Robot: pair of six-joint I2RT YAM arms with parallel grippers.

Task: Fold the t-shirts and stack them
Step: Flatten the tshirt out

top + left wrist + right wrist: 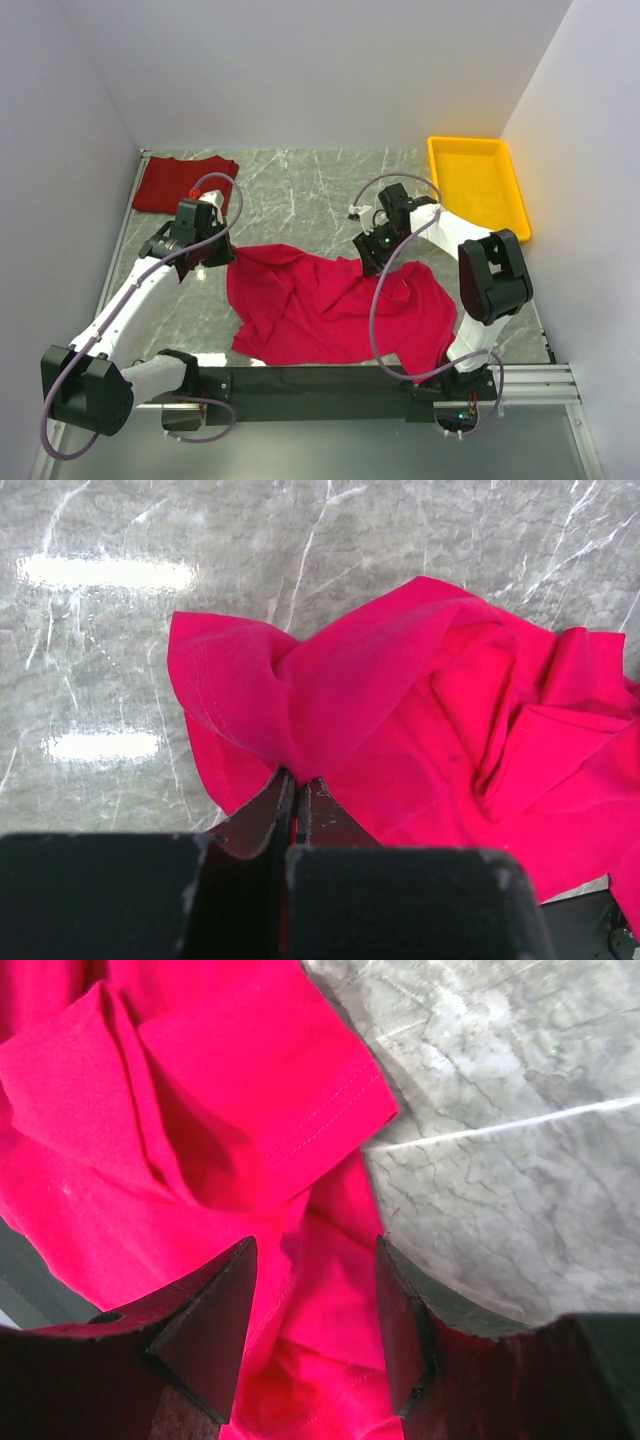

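Shirt (340, 310) sprawls crumpled, long axis left-to-right; your left gripper (297, 785) is clamped on its left edge, right gripper (315, 1250) gaping over a sleeve (300, 1110), open marble (300, 190) behind.

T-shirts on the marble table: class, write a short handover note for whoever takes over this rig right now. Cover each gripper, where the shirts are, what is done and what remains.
Left gripper: jaws shut on an edge of the crimson-pink t-shirt.
Right gripper: jaws open, straddling the same shirt's cloth, not clamped.
Crimson-pink t-shirt: crumpled, in the middle of the table, toward the near edge.
Brick red t-shirt: far left corner, flat and compact, apparently folded.
Done: seemingly the brick red one.
Left: spread and fold the pink one, then stack the two.
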